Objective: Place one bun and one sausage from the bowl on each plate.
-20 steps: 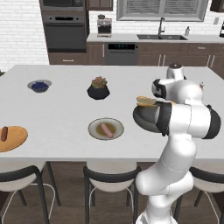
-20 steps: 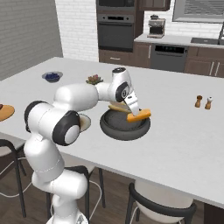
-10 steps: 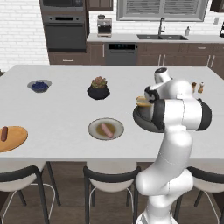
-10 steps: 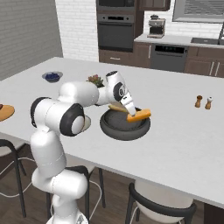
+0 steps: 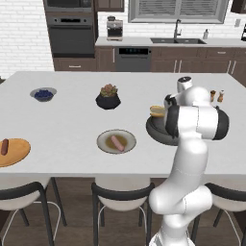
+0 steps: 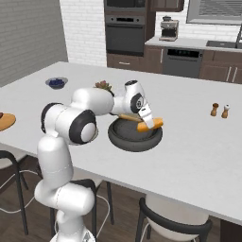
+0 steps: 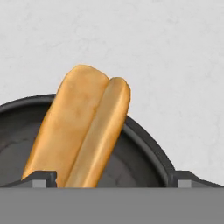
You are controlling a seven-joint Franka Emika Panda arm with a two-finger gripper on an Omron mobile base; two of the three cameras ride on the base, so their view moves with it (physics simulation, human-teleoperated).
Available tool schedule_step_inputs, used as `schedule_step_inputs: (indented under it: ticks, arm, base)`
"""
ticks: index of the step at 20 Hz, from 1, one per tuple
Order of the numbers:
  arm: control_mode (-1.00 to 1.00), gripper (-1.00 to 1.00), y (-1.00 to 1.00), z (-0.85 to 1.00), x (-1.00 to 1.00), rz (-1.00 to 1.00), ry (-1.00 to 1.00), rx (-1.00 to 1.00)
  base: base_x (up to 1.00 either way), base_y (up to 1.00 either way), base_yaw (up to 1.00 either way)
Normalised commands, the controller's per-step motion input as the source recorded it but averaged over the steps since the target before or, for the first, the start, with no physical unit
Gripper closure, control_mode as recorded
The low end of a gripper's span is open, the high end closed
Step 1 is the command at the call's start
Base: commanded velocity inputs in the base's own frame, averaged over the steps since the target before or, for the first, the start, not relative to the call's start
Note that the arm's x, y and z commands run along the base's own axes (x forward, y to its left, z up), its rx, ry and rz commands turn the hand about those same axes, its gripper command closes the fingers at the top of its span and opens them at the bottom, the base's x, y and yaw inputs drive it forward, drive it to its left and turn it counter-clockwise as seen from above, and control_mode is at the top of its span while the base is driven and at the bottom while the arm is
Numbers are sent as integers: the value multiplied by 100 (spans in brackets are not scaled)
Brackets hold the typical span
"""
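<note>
White kitchen desk: near its right end the bowl [image 6: 135, 137] holds a bun [image 7: 81, 131] leaning on its rim. End effector [image 7: 111, 177] spread wide, straddling the bun, whose long axis runs aslant.

Glossy white rounded arm [image 5: 192, 158], dark grey joint rings, small dark finger tips [image 7: 39, 178]

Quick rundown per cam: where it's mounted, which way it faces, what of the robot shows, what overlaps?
Left base view: behind-left, facing forward-down over the white counter; white arm rises lower right.
Right base view: behind-right, same counter; arm lower left, open gripper at the golden-orange bun.
Hand view: looks along the gripper; dark finger tips at bottom.
Shared: bun in the wide dark round bowl.
</note>
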Motion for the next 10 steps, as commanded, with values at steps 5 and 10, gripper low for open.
schedule_step_inputs:
  ticks: [5, 10]
  arm:
    - [-100, -100, 15, 0, 27, -1, 1, 0]
    - [-100, -100, 3, -18, 6, -2, 0, 0]
  base:
    - [0, 0, 0]
    - [0, 0, 0]
